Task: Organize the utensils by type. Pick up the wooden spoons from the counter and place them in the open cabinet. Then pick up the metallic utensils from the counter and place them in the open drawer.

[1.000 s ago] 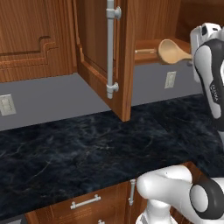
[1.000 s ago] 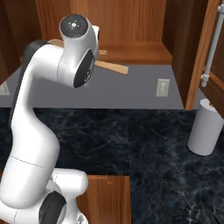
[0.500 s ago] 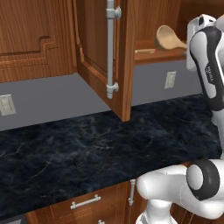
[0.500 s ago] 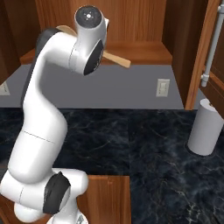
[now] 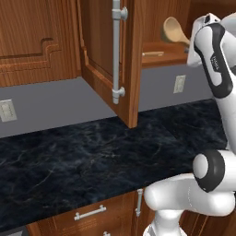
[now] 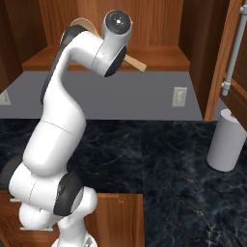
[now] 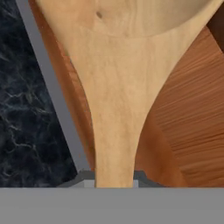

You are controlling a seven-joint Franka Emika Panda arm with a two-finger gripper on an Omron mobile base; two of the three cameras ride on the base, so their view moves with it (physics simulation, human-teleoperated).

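Currently the light wooden spoon with an oval bowl [image 5: 172, 30] is raised at the level of the open upper cabinet [image 5: 159, 57], just above its brown wooden shelf. In the left base view the bowl sits high and to the left, and the handle runs down and right toward the white arm. In the right base view the bowl [image 6: 86, 25] shows behind the arm's upper link, while the tail of the handle sticks out on the other side, pointing down and right over the shelf [image 6: 159, 61]. The long axis is therefore tilted, bowl end higher than handle end. In the hand view the spoon [image 7: 116, 83] runs straight up from the fingers, bowl at the top, handle narrowing toward the bottom. The fingers pinch the handle at its narrow part; only small grey edges show on either side of it.

Below the cabinet lie a grey back wall with a white outlet plate [image 5: 179, 84] and the black marbled desk [image 5: 92, 156]. A plain white cylinder [image 6: 226, 140] stands on the desk at the right. No legible writing can be made out.
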